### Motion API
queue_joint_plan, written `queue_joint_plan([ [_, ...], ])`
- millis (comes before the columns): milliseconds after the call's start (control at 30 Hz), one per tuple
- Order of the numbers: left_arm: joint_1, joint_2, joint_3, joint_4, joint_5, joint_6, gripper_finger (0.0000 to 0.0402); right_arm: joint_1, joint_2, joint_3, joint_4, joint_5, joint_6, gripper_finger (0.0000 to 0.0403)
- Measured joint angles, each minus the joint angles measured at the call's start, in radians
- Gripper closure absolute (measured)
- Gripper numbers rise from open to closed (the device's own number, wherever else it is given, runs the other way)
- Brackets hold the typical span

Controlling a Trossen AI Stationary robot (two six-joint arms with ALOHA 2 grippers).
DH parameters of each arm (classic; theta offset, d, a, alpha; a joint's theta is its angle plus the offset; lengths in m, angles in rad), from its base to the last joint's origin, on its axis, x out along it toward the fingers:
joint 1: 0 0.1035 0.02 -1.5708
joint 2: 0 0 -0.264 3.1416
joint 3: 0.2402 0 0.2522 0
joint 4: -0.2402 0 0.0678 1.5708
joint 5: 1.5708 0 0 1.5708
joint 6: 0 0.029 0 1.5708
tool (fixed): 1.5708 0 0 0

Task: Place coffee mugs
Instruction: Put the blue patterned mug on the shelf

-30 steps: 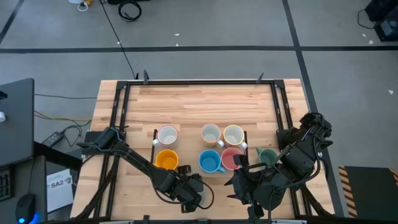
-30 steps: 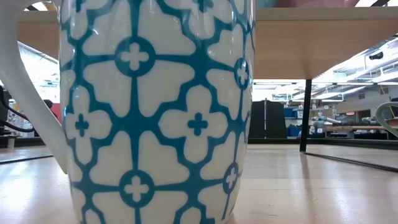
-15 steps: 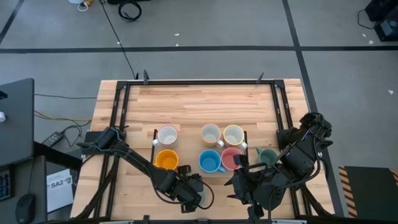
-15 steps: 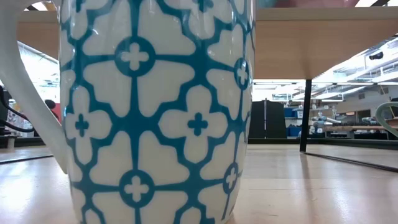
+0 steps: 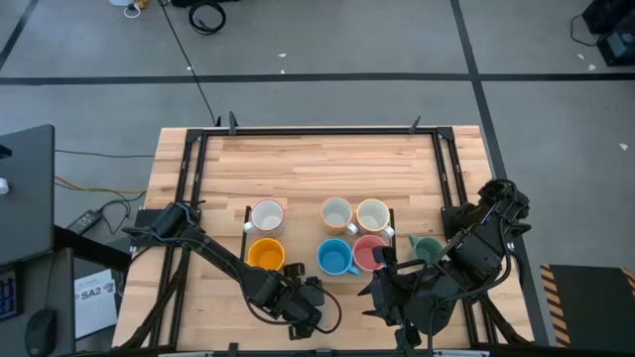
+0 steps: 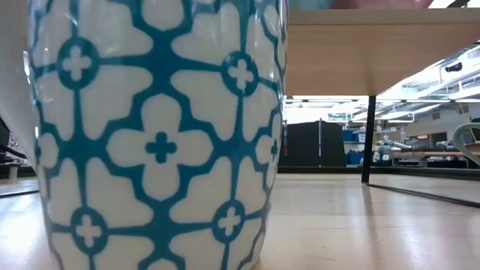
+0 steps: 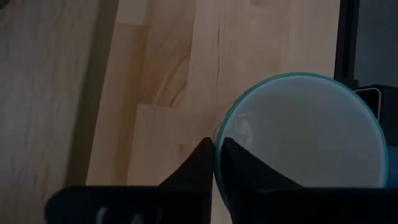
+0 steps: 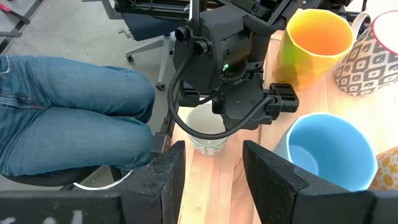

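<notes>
Seven mugs show plainly from above on the table (image 5: 317, 164): a white mug (image 5: 267, 215) with the orange mug (image 5: 264, 255) just beside it at 6 o'clock, two cream mugs (image 5: 336, 214) (image 5: 372, 214) side by side, the blue mug (image 5: 334, 258) and pink mug (image 5: 369, 252) touching below them, and the dark green mug (image 5: 428, 248) at 3 o'clock of the pink one. An eighth, the patterned mug (image 6: 157, 127), is nearly hidden there beneath the left gripper (image 5: 306, 305) at the table's 6 o'clock edge. The low view fills with its white wall and teal flower lattice, standing upright on the wood. The left wrist view alone shows the grasp: the jaws are nearly closed, pinching the teal rim (image 7: 298, 124), one finger inside, one outside. The right gripper (image 5: 389, 293) waits near the same edge, at 3 o'clock of the left one; its wrist view shows its jaws wide apart and holding nothing, with the blue and orange mugs ahead, and a seated person's legs in jeans (image 8: 68, 112) beyond the table.
</notes>
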State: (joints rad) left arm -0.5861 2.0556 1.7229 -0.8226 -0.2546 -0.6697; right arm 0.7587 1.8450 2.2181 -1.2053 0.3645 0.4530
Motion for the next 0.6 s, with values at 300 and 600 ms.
queue_joint_plan([
  [300,0.0,0.0,0.0,-0.002,-0.001,0.0,0.0368,0.0,0.0,0.0,0.0,0.0,0.0,0.0236],
  [600,0.0,-0.002,0.0,0.018,0.027,-0.008,0.0381,0.0,0.0,0.0,0.0,0.0,0.0,0.0236],
])
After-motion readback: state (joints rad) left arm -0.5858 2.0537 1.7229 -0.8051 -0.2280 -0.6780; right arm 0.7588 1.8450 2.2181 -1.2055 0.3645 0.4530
